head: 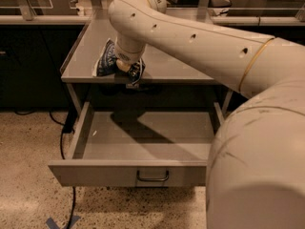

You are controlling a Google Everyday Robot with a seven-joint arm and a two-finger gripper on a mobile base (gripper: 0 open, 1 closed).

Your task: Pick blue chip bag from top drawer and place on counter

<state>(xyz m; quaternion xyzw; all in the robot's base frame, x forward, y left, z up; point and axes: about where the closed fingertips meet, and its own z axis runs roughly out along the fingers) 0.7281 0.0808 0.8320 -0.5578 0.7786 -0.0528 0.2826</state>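
Grey metal is what we see most of: the bench (186, 66) across the middle of the frame and, below it, the top drawer (95, 173) pulled wide open toward the bottom of the frame, its dark bar handle (152, 177) centred on the front panel. The blue chip bag (106, 61) is on the bench, at the front edge left of centre, one crumpled end poking just past that edge above the drawer. The gripper (125, 67) sits right on the bag, pushed down into its middle from above; the wrist covers most of it, so we cannot tell whether it is spread or clamped on the bag. The cream arm (205, 39) sweeps in from the right side of the frame and arcs over the bench. A black cable (62, 147) trails down the left of the drawer onto the speckled floor (24, 185).
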